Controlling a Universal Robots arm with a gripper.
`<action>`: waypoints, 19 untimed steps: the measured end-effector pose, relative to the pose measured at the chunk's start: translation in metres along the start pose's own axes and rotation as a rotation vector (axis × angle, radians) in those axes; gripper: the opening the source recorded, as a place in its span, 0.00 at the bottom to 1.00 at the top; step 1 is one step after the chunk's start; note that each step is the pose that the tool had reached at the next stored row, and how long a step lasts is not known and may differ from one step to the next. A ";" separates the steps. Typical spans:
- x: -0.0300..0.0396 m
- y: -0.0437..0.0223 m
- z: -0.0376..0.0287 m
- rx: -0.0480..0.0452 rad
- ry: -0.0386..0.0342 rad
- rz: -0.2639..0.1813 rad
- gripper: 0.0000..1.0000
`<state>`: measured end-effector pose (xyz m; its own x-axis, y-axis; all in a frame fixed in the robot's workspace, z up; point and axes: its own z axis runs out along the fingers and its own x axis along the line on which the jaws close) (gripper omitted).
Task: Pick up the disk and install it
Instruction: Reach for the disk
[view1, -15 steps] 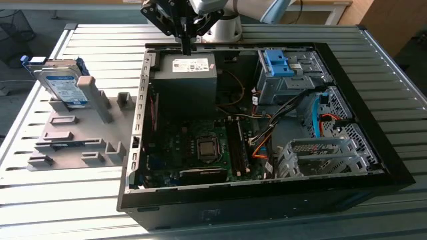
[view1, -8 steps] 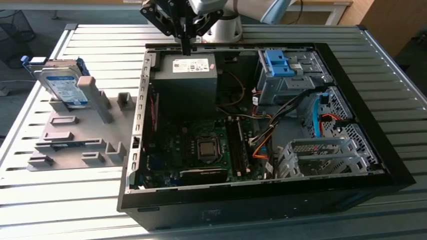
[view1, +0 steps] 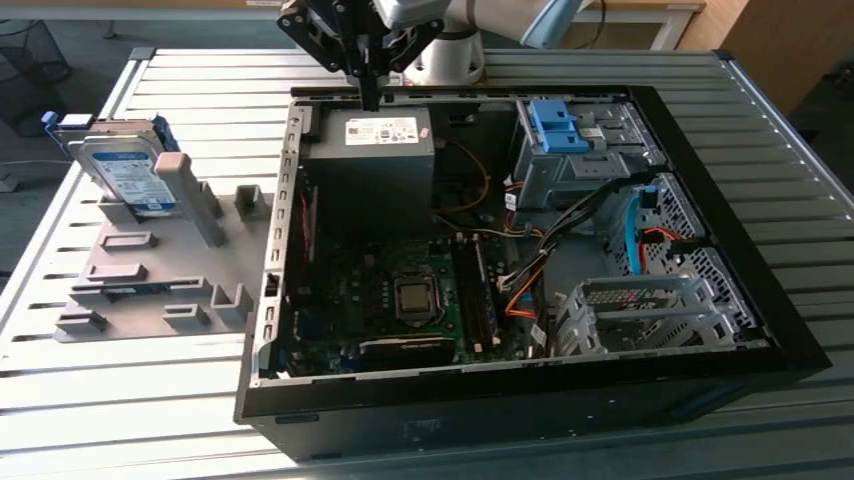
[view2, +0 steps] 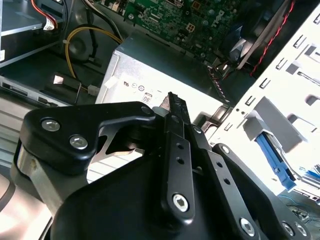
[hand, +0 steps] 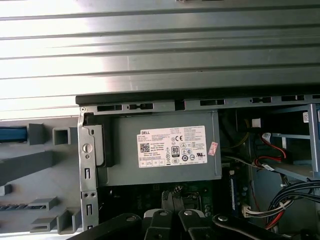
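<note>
The disk (view1: 124, 168), a silver drive with a white-and-blue label and a blue bracket, leans upright in the grey holder (view1: 147, 270) at the exterior view's left, outside the computer case. My gripper (view1: 370, 98) hangs over the case's back edge, just above the grey power supply (view1: 374, 160), well to the right of the disk. Its black fingers (view2: 172, 107) are pressed together with nothing between them. In the first wrist view the power supply (hand: 162, 150) sits straight ahead of the fingertips (hand: 162, 220).
The open black computer case (view1: 747, 330) lies on a slatted metal table (view1: 160, 400). Inside are a motherboard (view1: 400, 300), a blue latch piece (view1: 554, 125), cables and a metal drive cage (view1: 641, 310). The arm's base (view1: 447, 55) stands behind the case.
</note>
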<state>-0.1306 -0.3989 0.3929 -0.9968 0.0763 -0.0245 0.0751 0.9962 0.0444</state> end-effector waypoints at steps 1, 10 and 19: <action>0.0003 0.0000 0.0000 0.0000 0.0000 0.000 0.11; 0.0097 -0.0007 0.0000 0.0000 0.0000 0.000 0.11; 0.0112 -0.0009 0.0003 0.0000 0.0000 0.000 0.11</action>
<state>-0.1418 -0.3989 0.3923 -0.9968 0.0763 -0.0245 0.0751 0.9962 0.0444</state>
